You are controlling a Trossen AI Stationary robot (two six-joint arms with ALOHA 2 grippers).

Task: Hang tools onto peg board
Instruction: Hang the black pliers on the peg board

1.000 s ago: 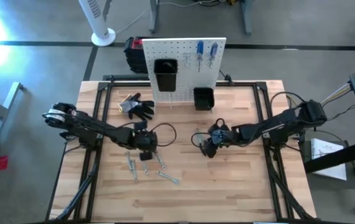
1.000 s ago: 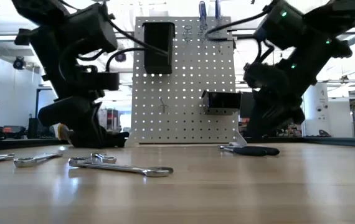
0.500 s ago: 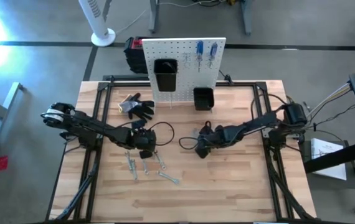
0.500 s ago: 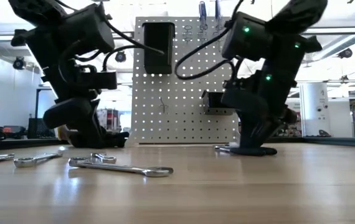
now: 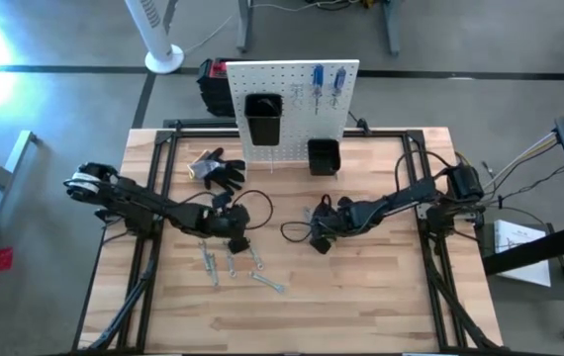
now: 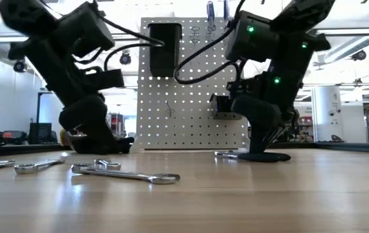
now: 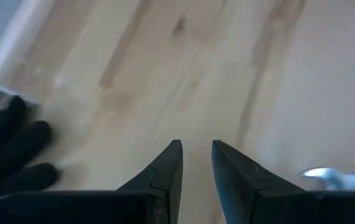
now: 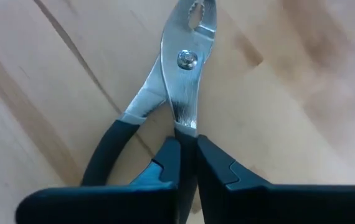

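Observation:
The dark-handled pliers point(image 8: 180, 68) lie flat on the wooden table point(image 5: 361, 307) right of its middle. My right gripper point(image 8: 187, 146) is down on them and shut; in the high view it point(image 5: 320, 240) hides most of them. My left gripper point(image 7: 196, 155) hovers left of centre, slightly open, with bare wood between its fingers. Several silver wrenches point(image 5: 233, 265) lie flat on the table near it. The white peg board point(image 5: 287, 99) stands at the far edge with two blue screwdrivers point(image 5: 328, 81) hanging on it. My right gripper pinches one dark handle of the pliers just below the silver between its two fingertips. The fingers come steeply from above. The pliers lie flat on the table, their other dark handle point(image 8: 106, 155) spread off to one side.
Two black bins point(image 5: 262, 117) point(image 5: 323, 156) sit on the peg board. Black work gloves point(image 5: 221, 168) lie at the board's left foot. A long wrench point(image 6: 125, 173) lies nearest the low camera. Bare wood stretches along the near half of the table.
My right gripper has moved toward the table's left edge and down onto the pliers, tipped more steeply, and shut on one of their dark handles. The pliers stay on the table. My left gripper has turned and tipped in place without shifting.

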